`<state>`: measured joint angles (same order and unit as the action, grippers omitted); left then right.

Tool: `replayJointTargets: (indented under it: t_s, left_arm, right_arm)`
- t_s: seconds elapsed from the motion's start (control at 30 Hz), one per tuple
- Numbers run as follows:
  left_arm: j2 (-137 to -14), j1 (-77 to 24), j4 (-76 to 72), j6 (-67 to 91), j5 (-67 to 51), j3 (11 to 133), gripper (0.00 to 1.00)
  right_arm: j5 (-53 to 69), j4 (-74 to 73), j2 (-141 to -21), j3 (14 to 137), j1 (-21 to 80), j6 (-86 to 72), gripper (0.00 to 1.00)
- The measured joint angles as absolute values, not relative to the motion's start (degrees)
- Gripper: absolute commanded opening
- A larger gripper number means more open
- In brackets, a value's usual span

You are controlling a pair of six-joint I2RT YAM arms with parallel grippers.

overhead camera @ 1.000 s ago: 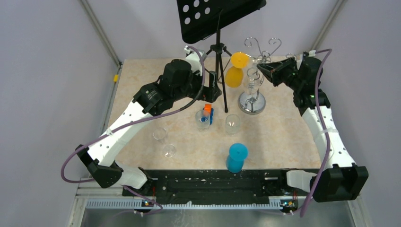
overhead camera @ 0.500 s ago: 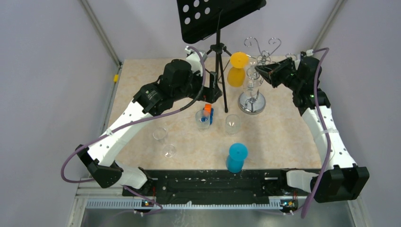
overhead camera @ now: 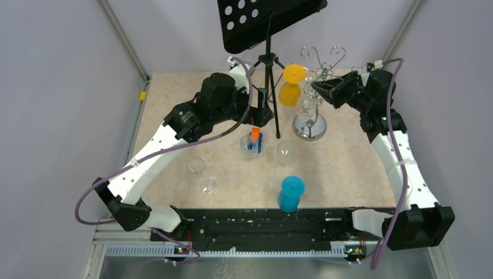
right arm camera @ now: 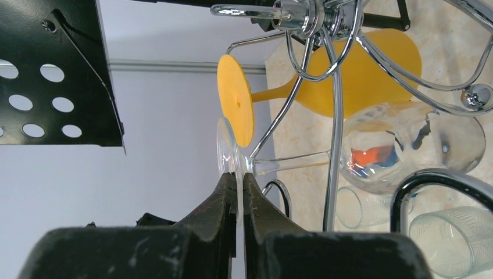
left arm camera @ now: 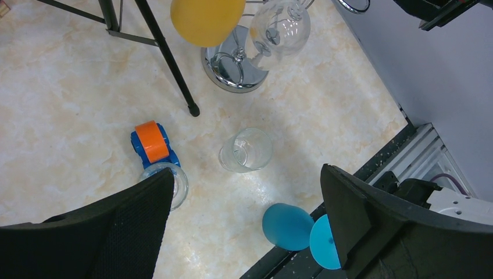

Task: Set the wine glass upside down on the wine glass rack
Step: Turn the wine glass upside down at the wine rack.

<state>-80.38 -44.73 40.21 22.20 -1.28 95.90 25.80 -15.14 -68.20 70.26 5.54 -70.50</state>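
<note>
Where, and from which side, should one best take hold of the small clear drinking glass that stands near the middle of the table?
Probably across its upper wall, from straight above: the small clear drinking glass stands upright, mouth up, round, with free space on every side.

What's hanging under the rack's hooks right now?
A yellow wine glass hangs bowl-down. Beside it a clear wine glass, its foot pinched in the right claw. Wires of the rack hide whether its foot is hooked.

right end effector (right arm camera: 239, 181) | with wine glass (right arm camera: 401, 152) | moved nearer rack (overhead camera: 310, 126)
</note>
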Motion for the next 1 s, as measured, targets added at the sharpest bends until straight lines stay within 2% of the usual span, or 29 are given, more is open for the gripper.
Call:
replayJointTargets:
  t_s: [1.0]
  left_arm:
    - [-80.3, -44.7, 38.7, 22.7, -2.1, 94.3, 0.99]
  right_arm:
    - [29.2, -20.1, -64.7, 70.3, 5.6, -68.5, 0.0]
